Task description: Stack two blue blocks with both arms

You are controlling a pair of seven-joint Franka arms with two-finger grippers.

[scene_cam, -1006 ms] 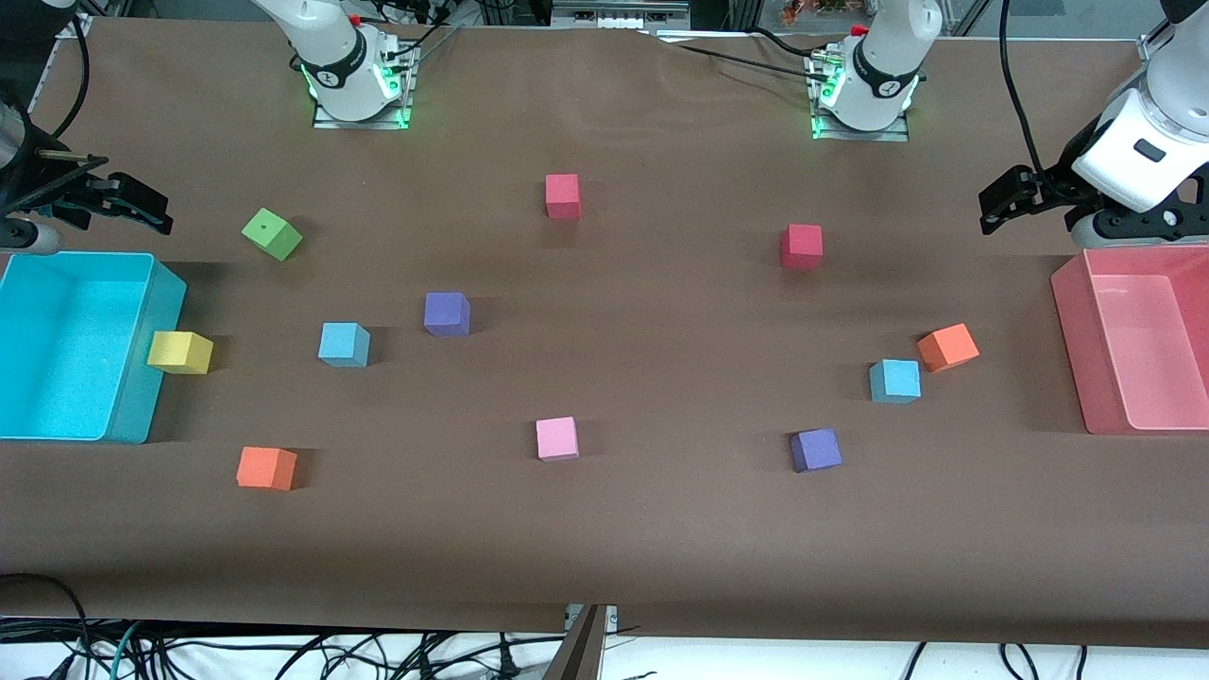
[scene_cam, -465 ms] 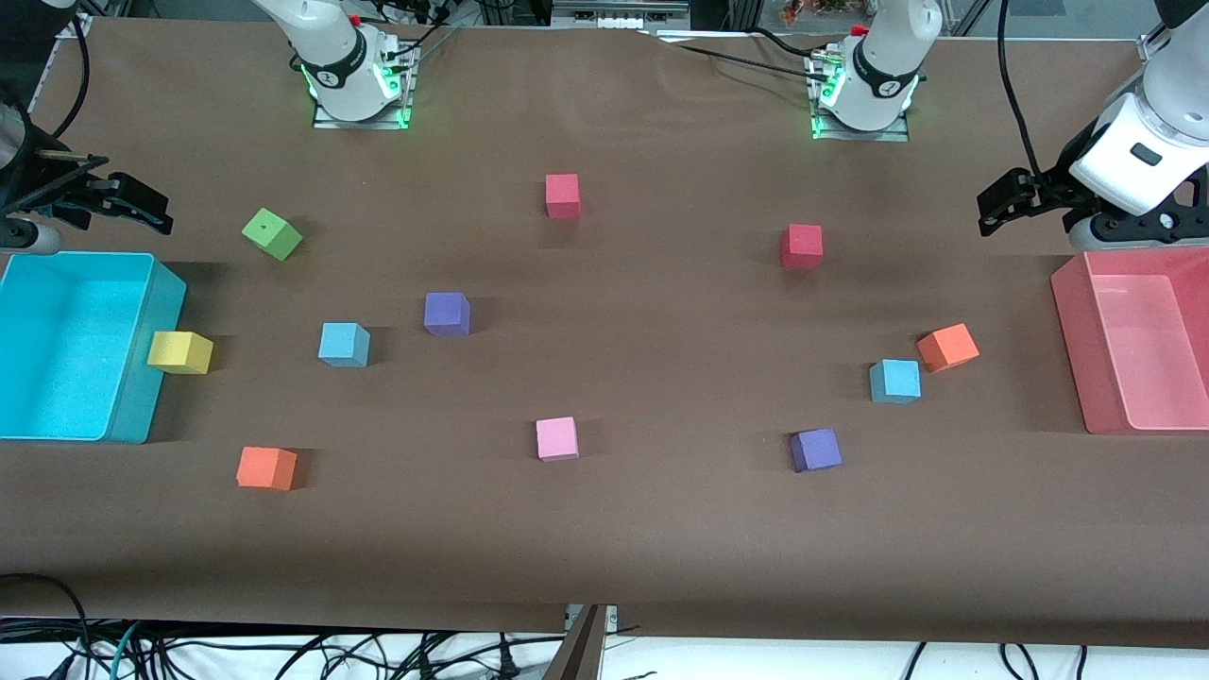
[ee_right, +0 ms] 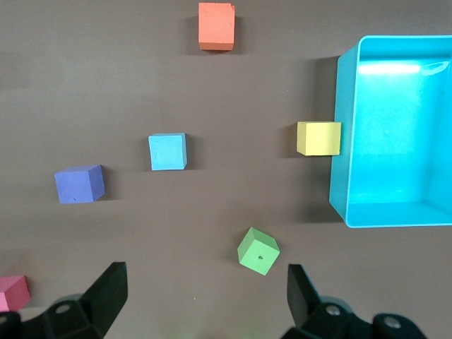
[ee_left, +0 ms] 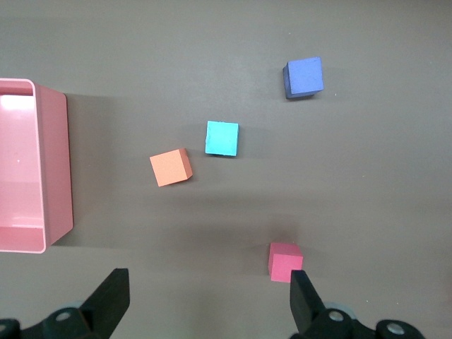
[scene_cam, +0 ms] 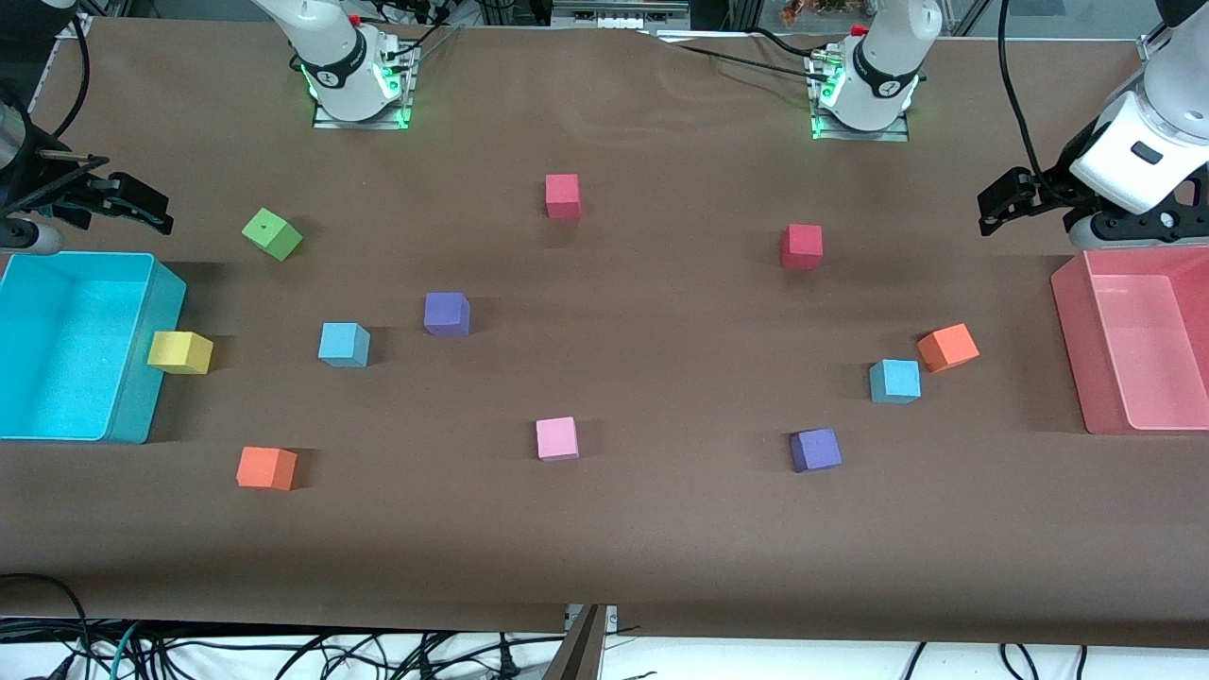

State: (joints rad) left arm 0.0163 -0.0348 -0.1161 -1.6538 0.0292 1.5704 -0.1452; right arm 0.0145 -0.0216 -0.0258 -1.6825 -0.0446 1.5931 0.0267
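Two light-blue blocks lie apart on the brown table. One blue block [scene_cam: 344, 344] lies toward the right arm's end and shows in the right wrist view [ee_right: 167, 151]. The other blue block [scene_cam: 894, 381] lies toward the left arm's end beside an orange cube and shows in the left wrist view [ee_left: 222, 138]. My right gripper [scene_cam: 142, 208] [ee_right: 205, 293] hangs open and empty over the table by the cyan bin. My left gripper [scene_cam: 1001, 203] [ee_left: 208, 296] hangs open and empty over the table by the pink bin.
A cyan bin [scene_cam: 168, 312] stands at the right arm's end with a yellow cube [scene_cam: 179, 352] against it. A pink bin [scene_cam: 1072, 321] stands at the left arm's end. Purple [scene_cam: 447, 314] [scene_cam: 815, 450], orange [scene_cam: 947, 347] [scene_cam: 266, 467], red [scene_cam: 801, 246], pink [scene_cam: 556, 438] and green [scene_cam: 272, 233] cubes are scattered about.
The left arm's wrist has not shifted. No block has moved, and both grippers stay open.
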